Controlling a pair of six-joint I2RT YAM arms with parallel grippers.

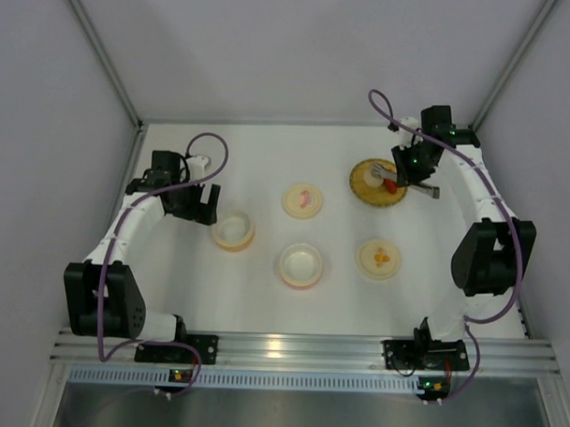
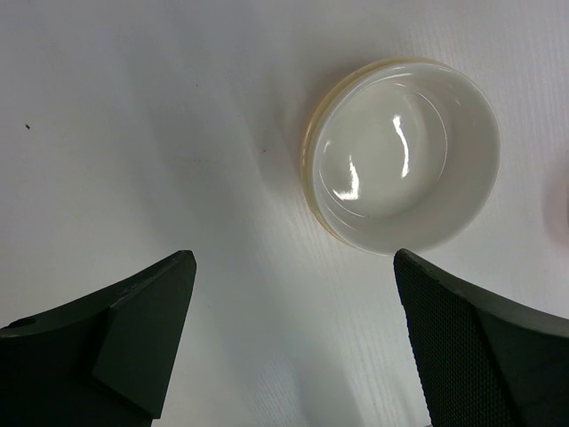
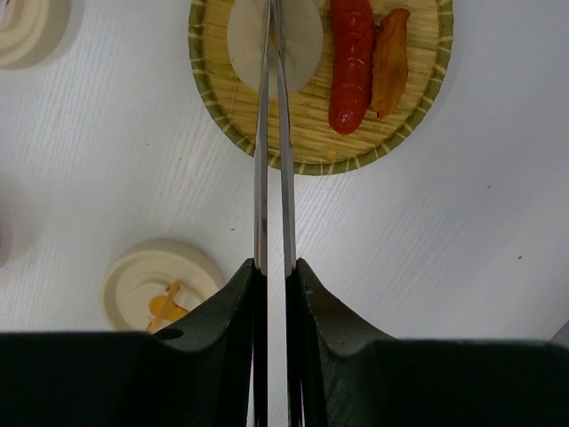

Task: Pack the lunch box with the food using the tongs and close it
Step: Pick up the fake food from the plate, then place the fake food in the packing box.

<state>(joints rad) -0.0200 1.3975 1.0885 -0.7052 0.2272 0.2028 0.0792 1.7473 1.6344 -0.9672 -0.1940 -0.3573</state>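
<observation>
My right gripper (image 3: 276, 265) is shut on the silver tongs (image 3: 271, 133), pressing their two arms almost together. The arms reach out over the woven plate (image 3: 311, 156) and cross the pale egg-sized ball (image 3: 302, 40); their tips run off the top edge of the view. Beside the ball lie a red sausage piece (image 3: 352, 62) and an orange one (image 3: 389, 62). From above, the right gripper (image 1: 406, 166) hangs over the plate (image 1: 364, 190) at the back right. My left gripper (image 2: 293, 267) stands wide open, holding nothing, just short of an empty cream lunch box bowl (image 2: 404, 156).
A second cream bowl (image 1: 300, 265) sits mid-table. Two round cream lids lie near it, one with a pink mark (image 1: 302, 200) and one with an orange mark (image 1: 379, 257). White walls close in the table on both sides and at the back.
</observation>
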